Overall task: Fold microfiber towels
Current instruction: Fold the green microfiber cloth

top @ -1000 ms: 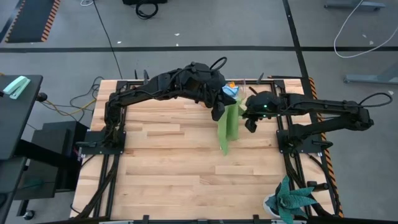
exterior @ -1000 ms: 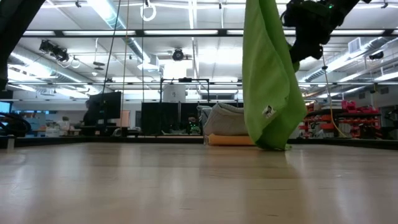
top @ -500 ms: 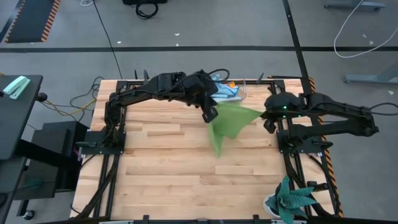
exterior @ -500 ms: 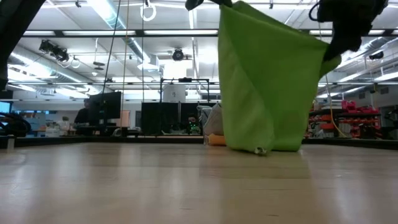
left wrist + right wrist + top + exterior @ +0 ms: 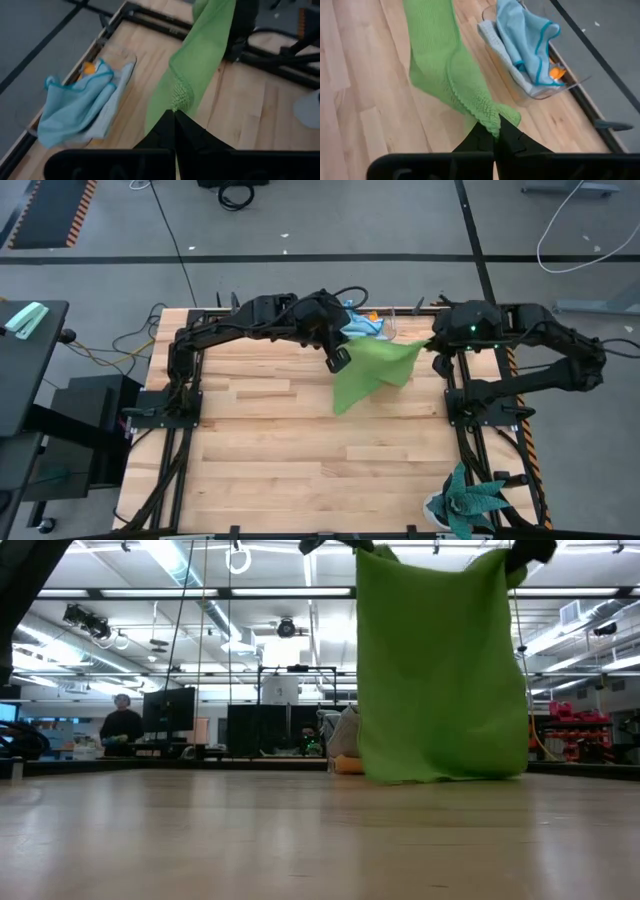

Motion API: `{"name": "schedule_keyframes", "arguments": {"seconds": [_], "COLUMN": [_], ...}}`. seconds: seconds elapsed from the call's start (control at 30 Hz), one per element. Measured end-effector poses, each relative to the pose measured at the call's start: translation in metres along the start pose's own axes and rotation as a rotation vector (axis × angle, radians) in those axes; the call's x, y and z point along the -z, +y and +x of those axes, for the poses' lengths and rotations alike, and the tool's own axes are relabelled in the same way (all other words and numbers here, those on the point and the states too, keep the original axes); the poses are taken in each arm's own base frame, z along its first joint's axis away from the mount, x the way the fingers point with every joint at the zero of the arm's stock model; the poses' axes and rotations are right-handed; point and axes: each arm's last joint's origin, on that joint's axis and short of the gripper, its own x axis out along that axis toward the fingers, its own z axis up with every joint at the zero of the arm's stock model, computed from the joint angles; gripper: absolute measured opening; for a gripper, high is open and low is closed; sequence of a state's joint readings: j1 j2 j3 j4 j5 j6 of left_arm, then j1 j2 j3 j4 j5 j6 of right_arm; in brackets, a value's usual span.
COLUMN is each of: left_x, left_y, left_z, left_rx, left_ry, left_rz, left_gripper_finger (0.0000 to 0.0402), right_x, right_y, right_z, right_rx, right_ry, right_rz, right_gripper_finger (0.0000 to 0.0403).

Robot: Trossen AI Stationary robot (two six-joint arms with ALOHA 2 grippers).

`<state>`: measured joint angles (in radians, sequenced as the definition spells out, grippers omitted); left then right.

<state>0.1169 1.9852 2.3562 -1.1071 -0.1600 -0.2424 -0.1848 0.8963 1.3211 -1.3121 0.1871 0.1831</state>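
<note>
Two dark arms hold a lime green microfiber towel (image 5: 372, 369) stretched above the back of the pale wooden slat table (image 5: 290, 470), a top corner pinched in each. My left gripper (image 5: 175, 114) is clamped shut on one bunched corner; my right gripper (image 5: 496, 131) is clamped shut on the other, and the cloth hangs between them as a flat sheet, its lower hem at or just above the wood in the low view.

I judge it light and limp: it sags along the top edge, drapes in soft folds near the grippers, and will swing with any quick move. The knitted, slightly nubby pile looks grippy rather than slick, so pinches at the corners should hold. Nothing here is fragile. For the fold I would keep hold of these two corners and lay the hem down first.

Behind the towel, at the table's far edge, a clear plastic box (image 5: 540, 90) holds a light blue microfiber cloth with teal edging (image 5: 530, 35), crumpled, with a scrap of orange-yellow cloth (image 5: 556, 73) showing beneath it. A teal spiky-leaved plant (image 5: 470, 502) stands at the near right corner, well apart. A seated person (image 5: 121, 722) shows far off in the room.
</note>
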Motion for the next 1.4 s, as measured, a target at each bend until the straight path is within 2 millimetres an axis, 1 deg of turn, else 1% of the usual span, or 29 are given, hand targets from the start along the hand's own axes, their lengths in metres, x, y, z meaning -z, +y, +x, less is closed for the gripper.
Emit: {"name": "schedule_keyframes", "arguments": {"seconds": [0.07, 0.17, 0.33, 0.47, 0.57, 0.73, 0.83, 1.0, 1.2, 1.4], "left_x": [-0.003, -0.006, -0.008, -0.012, -0.015, -0.017, -0.015, -0.012, -0.009, 0.006], "left_y": [0.0, 0.001, 0.006, 0.014, 0.022, 0.034, 0.036, 0.042, 0.055, 0.051], "left_z": [-0.005, -0.02, -0.038, -0.054, -0.055, -0.055, -0.055, -0.054, -0.053, -0.048], "left_rx": [0.009, 0.002, -0.062, -0.075, -0.096, -0.123, -0.137, -0.211, -0.249, -0.259], "left_ry": [-0.036, -0.072, -0.12, -0.172, -0.182, -0.183, -0.167, -0.133, -0.091, 0.038], "left_rz": [-0.006, -0.009, -0.024, -0.044, -0.056, -0.079, -0.074, -0.048, -0.096, -0.104], "left_gripper_finger": [0.0002, 0.0002, 0.0002, 0.0002, 0.0001, 0.0001, 0.0001, 0.0001, 0.0001, 0.0001], "right_x": [-0.01, -0.021, -0.03, -0.04, -0.051, -0.07, -0.076, -0.082, -0.086, -0.082], "right_y": [0.0, -0.001, -0.004, -0.006, -0.006, -0.007, -0.006, -0.004, -0.01, -0.008], "right_z": [-0.01, -0.023, -0.041, -0.054, -0.061, -0.062, -0.058, -0.049, -0.043, -0.043], "right_rx": [0.001, 0.007, 0.062, 0.079, 0.086, 0.106, 0.108, 0.123, 0.163, 0.11], "right_ry": [0.002, 0.01, 0.023, -0.013, -0.029, -0.04, -0.033, -0.003, 0.012, 0.009], "right_rz": [-0.024, -0.047, -0.087, -0.108, -0.119, -0.157, -0.172, -0.209, -0.177, -0.117], "right_gripper_finger": [0.0, 0.0, 0.0, 0.0, 0.0, 0.0, 0.0, 0.0, 0.0, 0.0]}}
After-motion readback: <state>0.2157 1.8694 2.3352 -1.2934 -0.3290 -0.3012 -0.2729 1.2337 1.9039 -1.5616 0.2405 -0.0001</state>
